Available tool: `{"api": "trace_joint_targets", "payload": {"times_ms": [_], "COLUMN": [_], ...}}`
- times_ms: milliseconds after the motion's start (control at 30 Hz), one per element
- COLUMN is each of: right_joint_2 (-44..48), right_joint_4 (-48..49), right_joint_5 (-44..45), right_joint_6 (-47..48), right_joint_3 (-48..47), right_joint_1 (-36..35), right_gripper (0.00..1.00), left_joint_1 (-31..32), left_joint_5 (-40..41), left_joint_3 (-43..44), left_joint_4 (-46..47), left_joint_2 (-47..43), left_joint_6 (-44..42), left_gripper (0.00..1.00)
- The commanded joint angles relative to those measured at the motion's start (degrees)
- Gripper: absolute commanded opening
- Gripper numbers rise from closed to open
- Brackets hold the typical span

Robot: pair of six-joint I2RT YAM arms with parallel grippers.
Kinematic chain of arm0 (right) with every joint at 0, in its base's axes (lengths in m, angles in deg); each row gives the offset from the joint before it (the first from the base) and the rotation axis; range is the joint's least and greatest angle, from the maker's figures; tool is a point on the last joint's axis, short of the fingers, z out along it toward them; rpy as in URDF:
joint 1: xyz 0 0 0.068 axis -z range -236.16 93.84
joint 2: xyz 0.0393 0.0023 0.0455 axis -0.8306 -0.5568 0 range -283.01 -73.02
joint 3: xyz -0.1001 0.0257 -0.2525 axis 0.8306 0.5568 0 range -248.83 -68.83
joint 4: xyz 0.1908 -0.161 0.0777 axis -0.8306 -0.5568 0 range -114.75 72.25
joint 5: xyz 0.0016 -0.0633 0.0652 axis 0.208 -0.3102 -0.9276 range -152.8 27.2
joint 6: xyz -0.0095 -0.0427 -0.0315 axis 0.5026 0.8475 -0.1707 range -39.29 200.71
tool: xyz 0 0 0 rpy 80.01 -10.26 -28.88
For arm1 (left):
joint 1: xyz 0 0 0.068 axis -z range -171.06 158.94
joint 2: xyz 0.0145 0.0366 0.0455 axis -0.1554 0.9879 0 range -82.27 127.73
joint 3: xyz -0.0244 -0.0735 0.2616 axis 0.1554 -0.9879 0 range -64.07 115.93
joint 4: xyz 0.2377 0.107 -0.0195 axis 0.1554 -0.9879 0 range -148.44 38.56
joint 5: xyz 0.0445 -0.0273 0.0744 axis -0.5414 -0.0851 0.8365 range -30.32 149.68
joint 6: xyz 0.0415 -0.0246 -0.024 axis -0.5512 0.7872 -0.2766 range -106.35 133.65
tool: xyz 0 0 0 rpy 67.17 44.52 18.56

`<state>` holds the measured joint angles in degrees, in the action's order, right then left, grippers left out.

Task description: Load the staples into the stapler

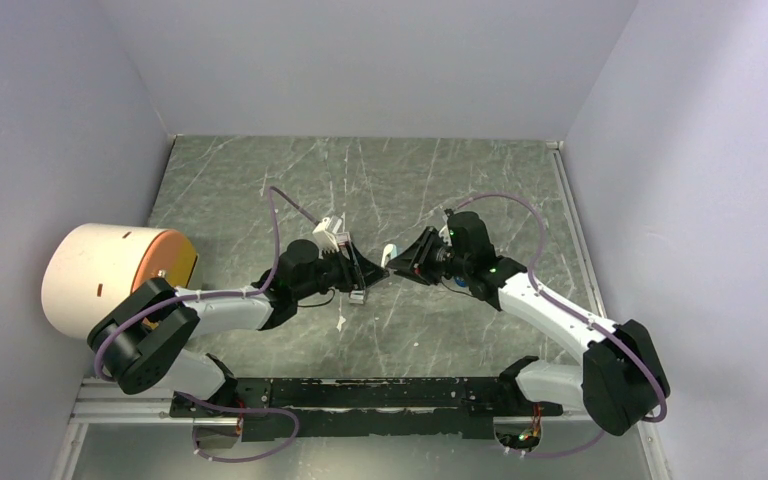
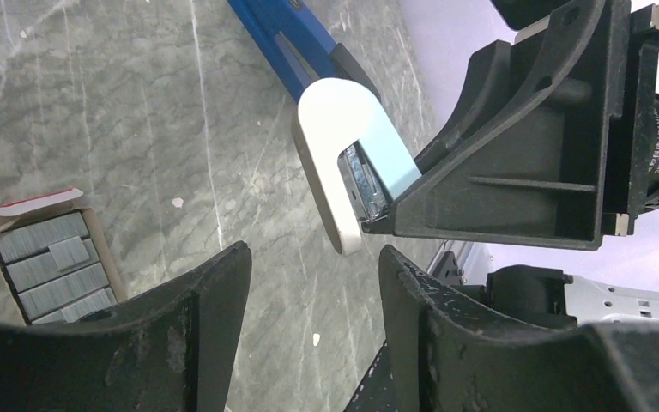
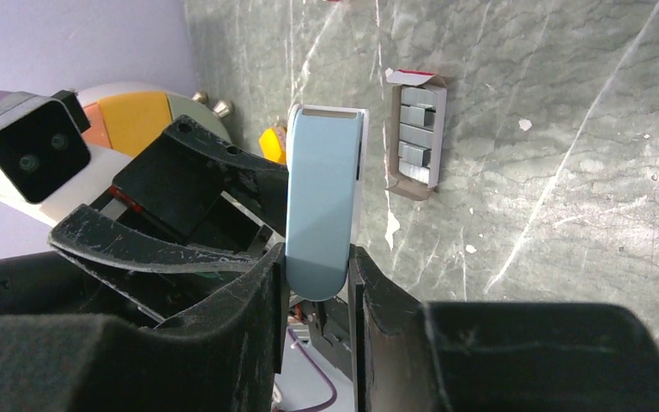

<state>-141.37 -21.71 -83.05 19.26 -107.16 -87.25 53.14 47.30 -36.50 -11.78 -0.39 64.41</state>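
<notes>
Clamped in the right gripper (image 3: pixel 317 257): the pale blue-grey piece (image 3: pixel 324 184), pinched by its rounded end, squared end pointing away from the fingers. Inside its white shell, seen from the left wrist, a glint of metal. Facing it, with parted jaws and nothing held, the left gripper (image 2: pixel 313 257), only marble tabletop (image 2: pixel 94 112) showing in that gap. Just ahead of the left fingertips, near but apart, the lower white edge of the held piece. Beneath the left gripper, flat on the table, an open red-and-white box (image 2: pixel 34 203) packed with the staples (image 2: pixel 47 257) in grey strips. Beyond the held piece, running off the top edge of the left wrist view, the blue stapler (image 2: pixel 279 39), partly hidden. Between box and stapler, open tabletop. Behind the left gripper, an orange-yellow block (image 3: pixel 272 142) and a round white drum (image 1: pixel 90 280).
</notes>
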Motion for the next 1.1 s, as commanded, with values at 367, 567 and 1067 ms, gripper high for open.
{"api": "trace_joint_targets", "payload": {"times_ms": [367,567,1067], "right_joint_2": [-2.67,-2.17,-1.59], "right_joint_4": [-4.25,-7.14,-14.85], "right_joint_5": [-2.63,-1.74,4.31], "right_joint_6": [4.58,6.52,11.11], "right_joint_3": [-4.81,-7.11,-9.85], "right_joint_1": [0.19,0.61,1.9], "right_gripper": [0.16,0.15,0.15], "left_joint_1": [0.5,0.54,1.06], "left_joint_5": [3.26,2.16,0.07], "left_joint_3": [5.54,7.86,9.89], "left_joint_4": [-3.78,-7.85,-13.23], "left_joint_2": [2.61,4.28,7.5], "left_joint_6": [-7.74,-10.96,-15.44], "left_gripper": [0.38,0.28,0.19]}}
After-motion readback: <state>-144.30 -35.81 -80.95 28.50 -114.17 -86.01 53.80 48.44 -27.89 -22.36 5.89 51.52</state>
